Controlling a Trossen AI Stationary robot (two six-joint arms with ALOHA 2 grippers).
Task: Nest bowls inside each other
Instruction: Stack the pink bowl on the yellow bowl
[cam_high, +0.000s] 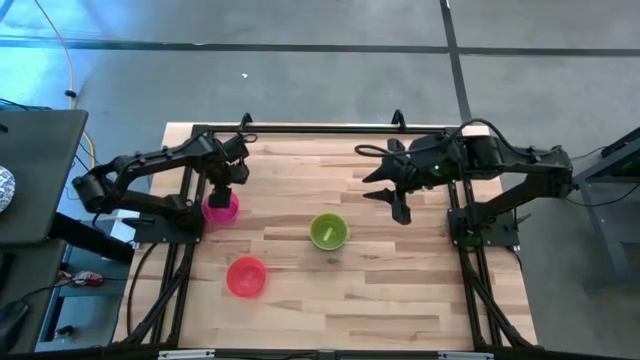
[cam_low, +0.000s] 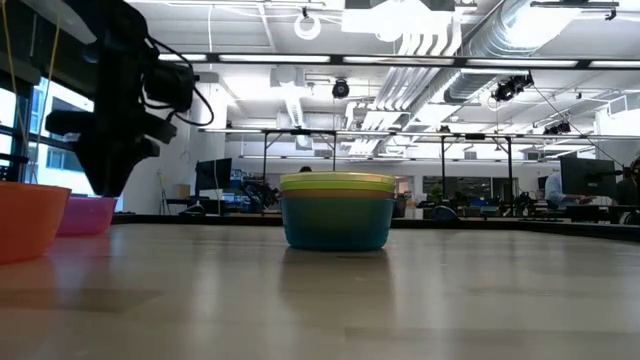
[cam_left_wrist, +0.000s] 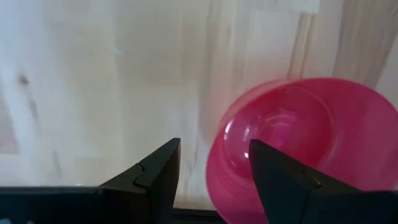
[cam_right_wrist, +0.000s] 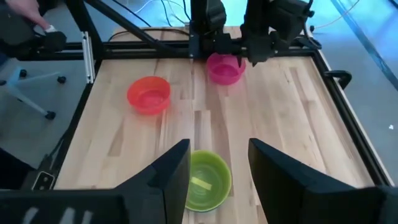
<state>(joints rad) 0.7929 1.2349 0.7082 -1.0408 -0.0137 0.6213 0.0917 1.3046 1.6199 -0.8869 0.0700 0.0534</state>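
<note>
While left tool (cam_high: 222, 188) hangs unclenched over small round pink plastic bowl (cam_high: 220, 209) near worktop's (cam_high: 400, 300) left edge, one finger (cam_left_wrist: 283, 180) sits inside rim, other outside. Right tool (cam_high: 395, 195) waits, unclenched, farther off.

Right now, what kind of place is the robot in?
Probably a big lab or workshop: bare ceiling ducts and long lights overhead, desks with monitors behind the wooden table, and a concrete floor.
</note>
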